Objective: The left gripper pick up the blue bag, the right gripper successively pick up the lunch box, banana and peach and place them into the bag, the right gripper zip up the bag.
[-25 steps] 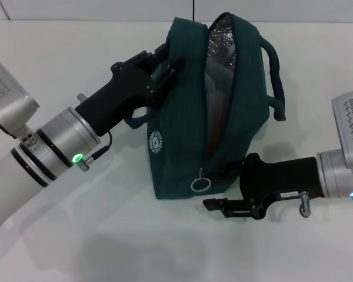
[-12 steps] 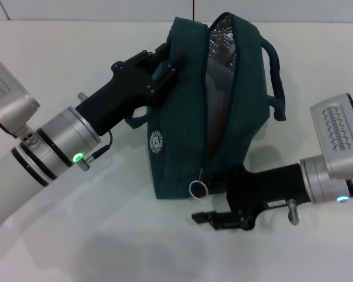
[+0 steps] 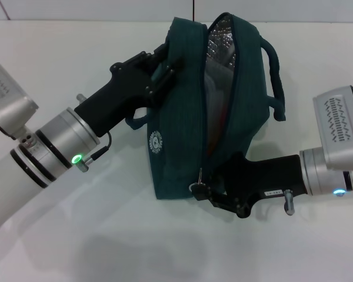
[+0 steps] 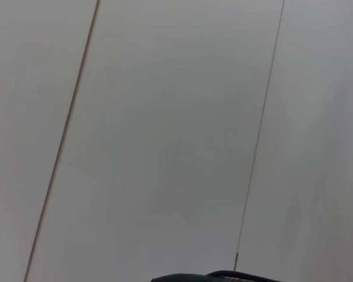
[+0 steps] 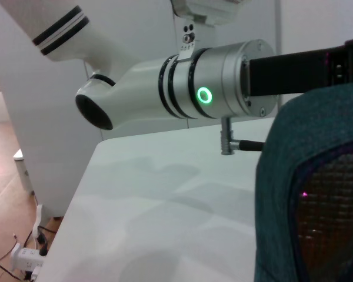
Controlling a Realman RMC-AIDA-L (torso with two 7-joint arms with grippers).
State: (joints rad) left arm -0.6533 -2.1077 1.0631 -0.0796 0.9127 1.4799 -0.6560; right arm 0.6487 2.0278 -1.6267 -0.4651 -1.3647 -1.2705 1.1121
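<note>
While the white tabletop (image 3: 106,247) carries everything, the blue bag (image 3: 176,123) is seen standing near its far edge, about midway across, its mouth unzipped and the silver foil lining (image 3: 222,41) laid bare along the opening. Two looped handles are shown, one (image 3: 275,76) curling off the bag's right side. A small round white logo (image 3: 157,141) is displayed on the side panel facing the left arm. At the bag's upper left side, the left gripper (image 3: 163,69) is part open around the fabric at the rim, with its silver wrist (image 3: 62,144) and green light (image 3: 77,158) trailing back toward the tabletop's left edge. Low at the bag's near end, the right gripper (image 3: 201,189) is set against the bottom of the zipper, right at the metal ring pull (image 3: 195,187); whether its fingers are pinching the pull cannot be told. In the right wrist view, the bag (image 5: 312,188) is caught up close with the left arm's silver wrist (image 5: 223,79) beyond it. Only a dark sliver of the bag (image 4: 217,276) is offered by the left wrist view.
</note>
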